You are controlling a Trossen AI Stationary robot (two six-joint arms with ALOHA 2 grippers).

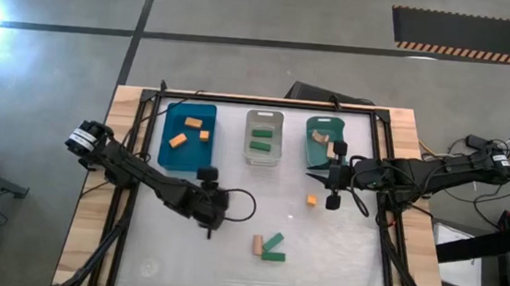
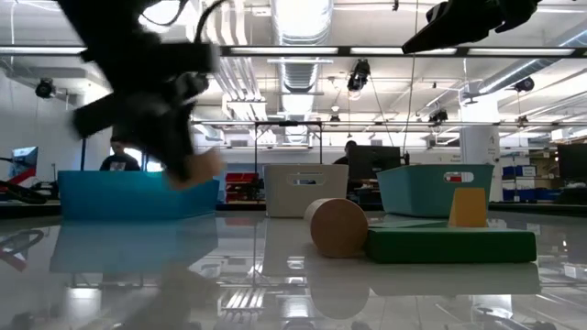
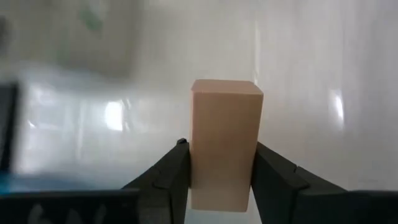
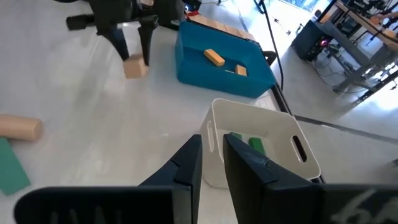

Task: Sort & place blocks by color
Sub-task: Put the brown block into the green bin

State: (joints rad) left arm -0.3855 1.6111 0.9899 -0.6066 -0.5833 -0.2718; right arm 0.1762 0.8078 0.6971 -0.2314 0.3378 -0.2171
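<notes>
The left gripper (image 1: 214,201) is over the middle of the surface (image 1: 226,261), just near the blue bin (image 1: 169,149). Its fingers (image 3: 168,177) are clenched on a tan block (image 3: 224,143), which stands up tall between them. I think this block should go to the teal bin (image 1: 313,153) on the far right, because a tan block (image 1: 330,148) already lies there. The way is long, past the clear bin (image 1: 265,118) in the middle. So lift the block high enough to clear the bin walls, and do not drop it in the blue bin with the orange blocks (image 1: 177,140).

The right gripper (image 1: 334,185) hangs just near the teal bin, right in the way. Its fingers (image 4: 186,165) are almost closed and hold nothing. It should move off first.

On the near surface lie two green blocks (image 1: 273,248) and a tan block (image 1: 257,245), touching. An orange block (image 1: 311,200) sits alone, near the right gripper.
</notes>
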